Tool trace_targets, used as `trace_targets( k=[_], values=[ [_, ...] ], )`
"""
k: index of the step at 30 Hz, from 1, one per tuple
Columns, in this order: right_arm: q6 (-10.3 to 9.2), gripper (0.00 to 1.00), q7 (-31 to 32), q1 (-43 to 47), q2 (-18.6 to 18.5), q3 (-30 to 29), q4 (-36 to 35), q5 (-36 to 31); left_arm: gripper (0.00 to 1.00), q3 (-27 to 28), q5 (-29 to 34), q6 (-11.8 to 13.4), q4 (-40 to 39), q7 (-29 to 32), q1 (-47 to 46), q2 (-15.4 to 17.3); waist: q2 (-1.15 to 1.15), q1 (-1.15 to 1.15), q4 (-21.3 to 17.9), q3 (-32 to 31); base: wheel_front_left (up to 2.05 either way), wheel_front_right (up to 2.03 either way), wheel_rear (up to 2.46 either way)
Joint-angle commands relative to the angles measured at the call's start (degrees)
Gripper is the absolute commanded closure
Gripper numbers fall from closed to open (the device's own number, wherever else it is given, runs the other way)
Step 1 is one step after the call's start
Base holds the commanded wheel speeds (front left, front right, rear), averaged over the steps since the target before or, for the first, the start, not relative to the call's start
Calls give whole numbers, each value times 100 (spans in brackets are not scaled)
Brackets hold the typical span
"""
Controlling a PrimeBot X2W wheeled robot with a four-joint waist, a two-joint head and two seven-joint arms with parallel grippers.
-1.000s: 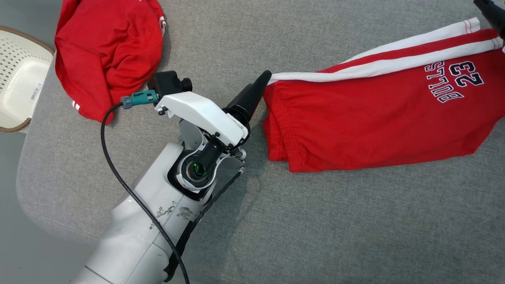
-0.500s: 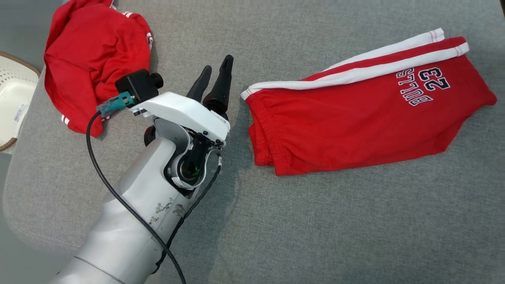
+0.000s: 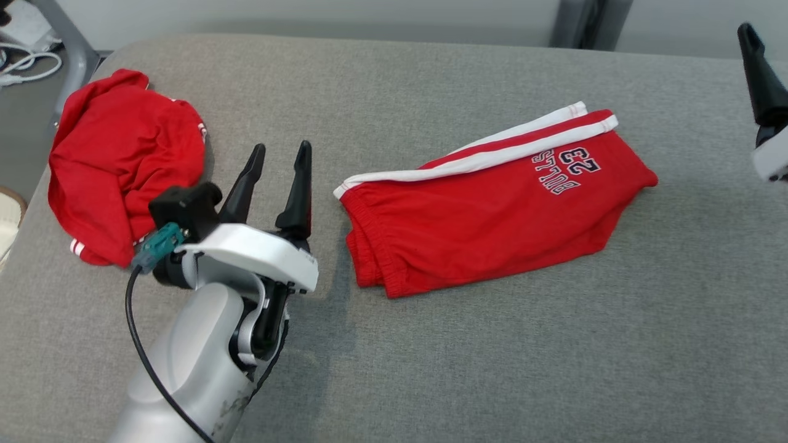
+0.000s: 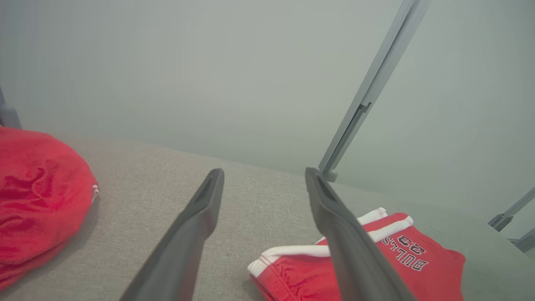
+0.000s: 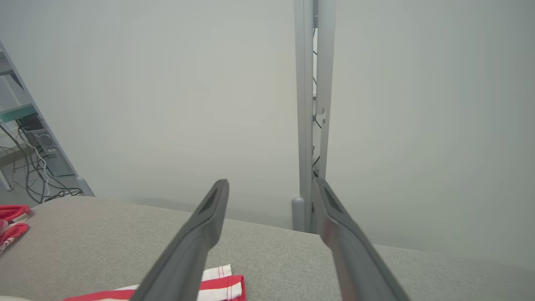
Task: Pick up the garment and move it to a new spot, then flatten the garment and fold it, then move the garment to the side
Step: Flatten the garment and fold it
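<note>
**Left gripper** (image 3: pixel 281 147): the two dark fingers (image 3: pixel 300 184) stand spread wide with bare grey cloth between them. Nothing is held. The tips are raised off the surface and point away from the robot, between the two red items.

**Right gripper** (image 5: pixel 271 184): its fingers (image 5: pixel 184 251) are likewise spread wide and hold nothing. In the head view it sits at the far right edge, well apart from the work.

**Task item:** the red basketball shorts (image 3: pixel 492 215), with white side stripes and a "BULLS 23" print, lie folded on the grey upholstered surface (image 3: pixel 431 369) near its middle. The waistband end is nearest the left gripper, close to it but not touching. The layers look reasonably flat and aligned.

**Other item:** a crumpled red garment (image 3: pixel 117 166) lies at the left end of the surface, just beside the left arm.

**Step in hand (judgement):** flattening and folding appear complete. What is left is moving the shorts to the side.

**Next move (judgement):** a grasp must take all the layers at one edge, most likely the waistband end. The shorts should then be carried or slid low so that the fold does not open. The crumpled garment occupies the left end, so the placement spot needs checking.
</note>
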Motion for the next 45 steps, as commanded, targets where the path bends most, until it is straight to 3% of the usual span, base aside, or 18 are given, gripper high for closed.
trace_targets(
  k=[1, 6, 11, 21, 34, 45],
  values=[
    [0, 0, -29, 235, 49, -190, -86, -152, 0, 113, 180, 35, -84, -19, 129, 47, 0, 0, -217, -226, 0, 0, 0],
    [0, 0, -29, 1295, 352, -1269, -765, -1357, 0, 618, 1047, 9, -457, -20, 889, -5, 0, 0, -433, -510, 0, 0, 0],
    [0, 0, -19, 2332, 889, -2228, -1357, -2180, 0, 1063, 1687, -75, -694, -20, 1568, -92, 0, 0, -605, -740, 0, 0, 0],
    [0, 0, -19, 3852, 1861, -3382, -1842, -2919, 0, 1714, 2752, -324, -1050, -20, 2636, -344, 0, 0, -715, -1043, 0, 0, 0],
    [-1, 0, -19, 4540, 2309, -3775, -2009, -3312, 0, 2265, 3234, -606, -1180, -21, 3096, -579, 0, 0, -712, -1151, 0, 0, 0],
    [-1, 0, -19, 4465, 2313, -3656, -1703, -3169, 0, 2160, 3306, -734, -1129, -21, 2999, -637, 0, 0, -530, -1072, 0, 0, 0]
  ],
)
